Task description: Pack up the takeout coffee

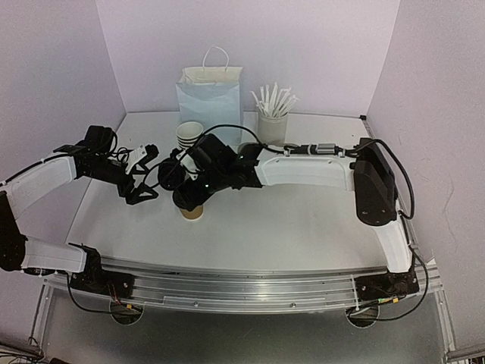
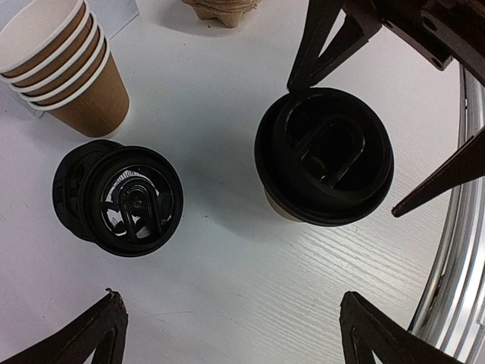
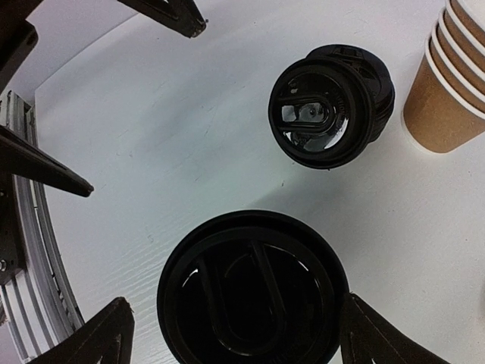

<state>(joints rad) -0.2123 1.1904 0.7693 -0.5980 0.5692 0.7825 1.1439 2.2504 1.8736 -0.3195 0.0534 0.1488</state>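
A brown paper cup (image 1: 194, 212) with a black lid (image 3: 254, 292) on it stands on the white table. My right gripper (image 3: 236, 299) hangs open straight above it, jaws either side of the lid; its right finger is at the lid's rim. My left gripper (image 2: 231, 297) is open and empty, just left of that cup (image 2: 324, 155). A stack of black lids (image 2: 117, 199) lies between the grippers and a stack of brown cups (image 2: 61, 68). An edge of the tan pulp carrier (image 2: 220, 9) shows at the top of the left wrist view.
A white handled paper bag (image 1: 212, 95) stands at the back. A white cup of white sticks (image 1: 273, 121) stands to its right. The cup stack (image 1: 189, 135) is in front of the bag. A metal rail (image 1: 242, 292) runs along the near edge.
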